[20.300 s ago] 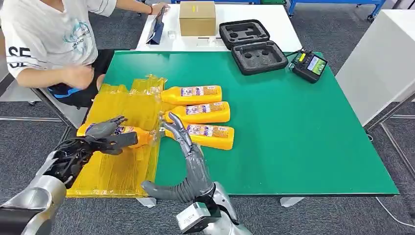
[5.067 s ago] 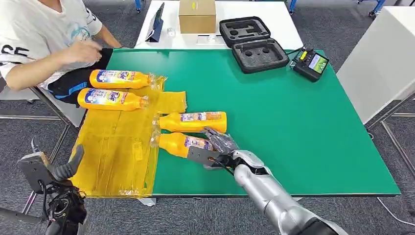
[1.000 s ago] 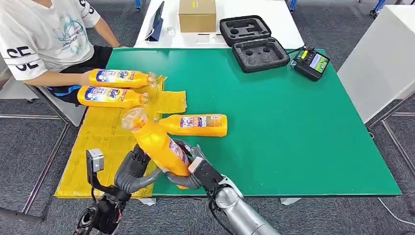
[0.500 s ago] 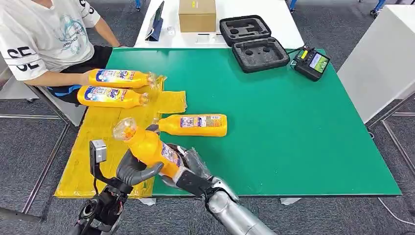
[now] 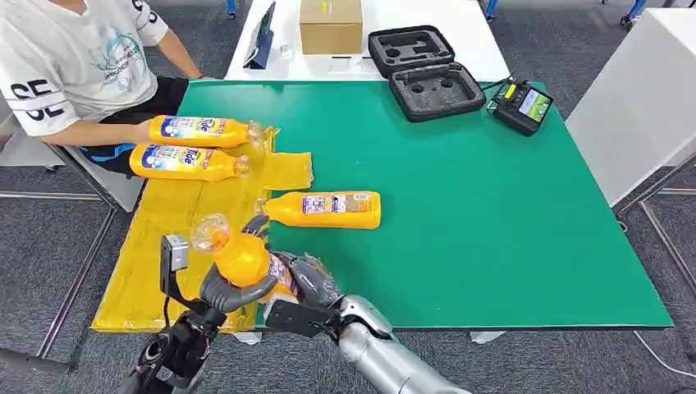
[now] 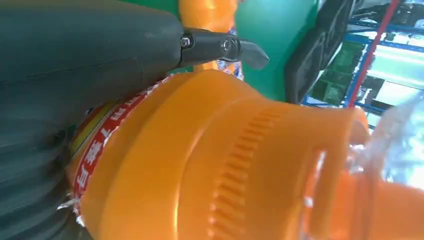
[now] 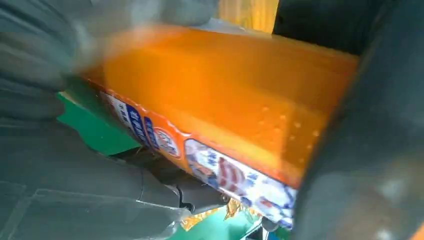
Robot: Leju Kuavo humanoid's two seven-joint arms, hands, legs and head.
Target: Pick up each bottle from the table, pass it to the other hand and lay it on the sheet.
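Green table fills centre of head view, yellow sheet along its left edge. Lower left of frame: held bottle raised over sheet's near corner, cap toward upper left. Left hand fingers open round its shoulder; right hand clasping its lower body w/ label. Third bottle lies on table at frame centre. Two bottles lie on sheet, upper left, beside seated person.

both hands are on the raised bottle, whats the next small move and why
Probably the left hand should close while the right keeps holding. The left hand is still open round the bottle near its neck, and the yellow sheet lies on the left hand's side.
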